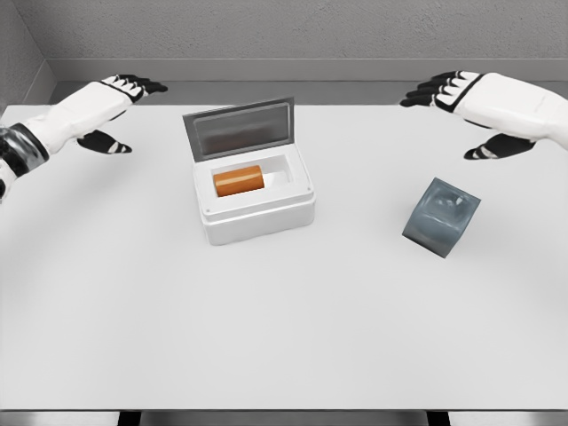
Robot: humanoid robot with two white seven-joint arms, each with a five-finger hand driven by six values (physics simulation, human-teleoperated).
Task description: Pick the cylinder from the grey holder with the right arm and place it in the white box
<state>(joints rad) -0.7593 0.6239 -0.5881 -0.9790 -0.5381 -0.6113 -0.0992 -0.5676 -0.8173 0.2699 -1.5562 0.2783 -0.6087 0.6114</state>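
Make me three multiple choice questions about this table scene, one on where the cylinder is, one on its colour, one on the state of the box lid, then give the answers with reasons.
1. Where does the cylinder lie?
A. In the grey holder
B. Inside the white box
C. In the right hand

2. What colour is the cylinder?
A. Orange
B. Blue
C. Green

3. How is the box lid?
A. Shut flat
B. Lying off on the table
C. Raised open at the back

Answers:
1 B: it rests on its side in the recess of the white box, while the grey holder sits apart to the right, upright and empty.
2 A: its side shows orange against the white lining.
3 C: the lid stands up behind the opening. The left hand and right hand both hover open and hold nothing.
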